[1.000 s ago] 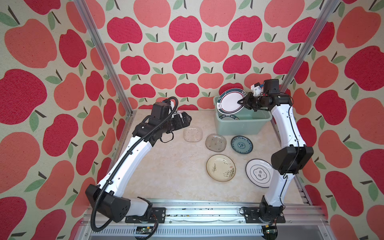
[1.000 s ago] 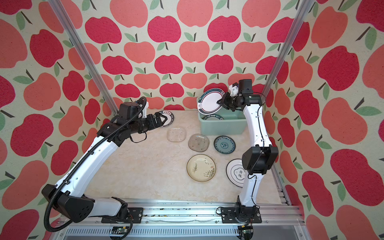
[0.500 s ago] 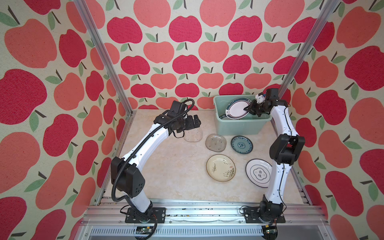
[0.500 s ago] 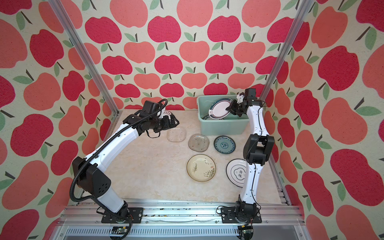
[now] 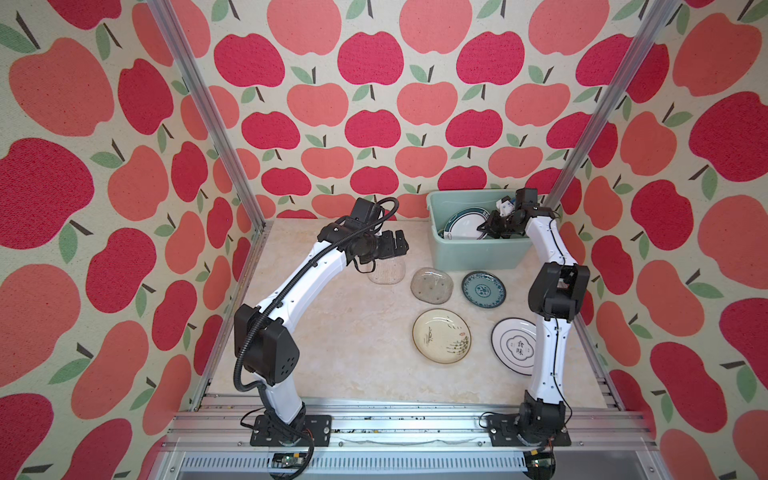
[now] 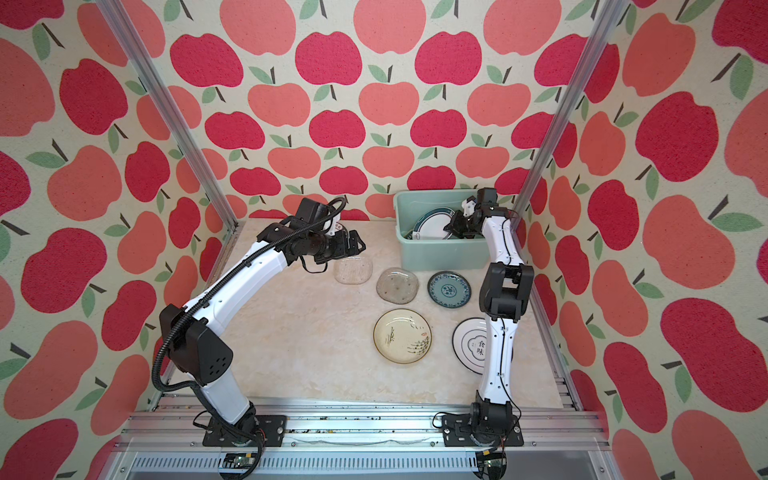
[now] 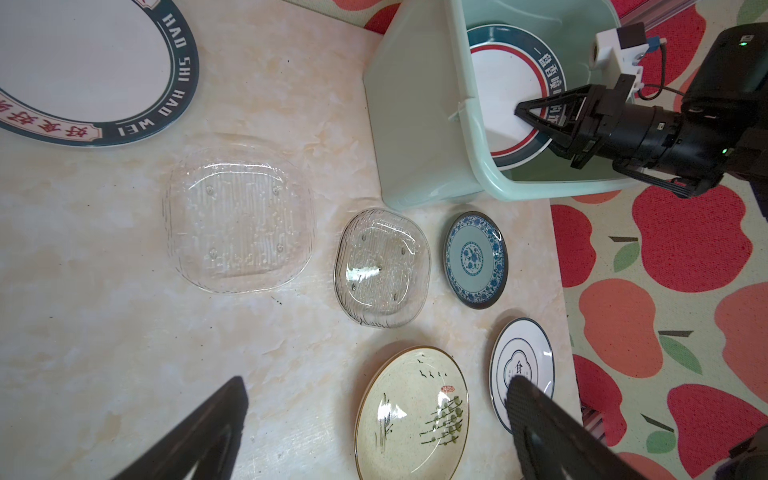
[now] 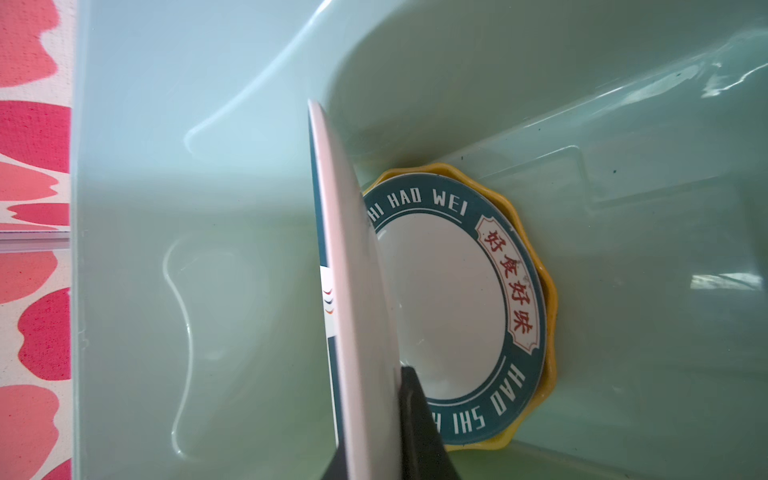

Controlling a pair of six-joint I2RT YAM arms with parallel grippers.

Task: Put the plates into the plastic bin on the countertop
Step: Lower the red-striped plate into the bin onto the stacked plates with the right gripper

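Right gripper (image 7: 527, 118): closed on the rim of a teal-rimmed white plate (image 7: 498, 79) — tilted on edge inside the plastic bin (image 5: 478, 254).
Bin floor: lettered plate (image 8: 440, 307) on a yellow scalloped plate (image 8: 547, 291).
Left gripper (image 5: 395, 245): spread wide, empty — over the edge of a clear glass plate (image 5: 386, 272) on the desk (image 5: 332, 332).

The countertop (image 5: 332, 340) lies bare left of the plates (image 5: 441, 336); the plastic bin (image 5: 478, 253) fills its far-right corner.
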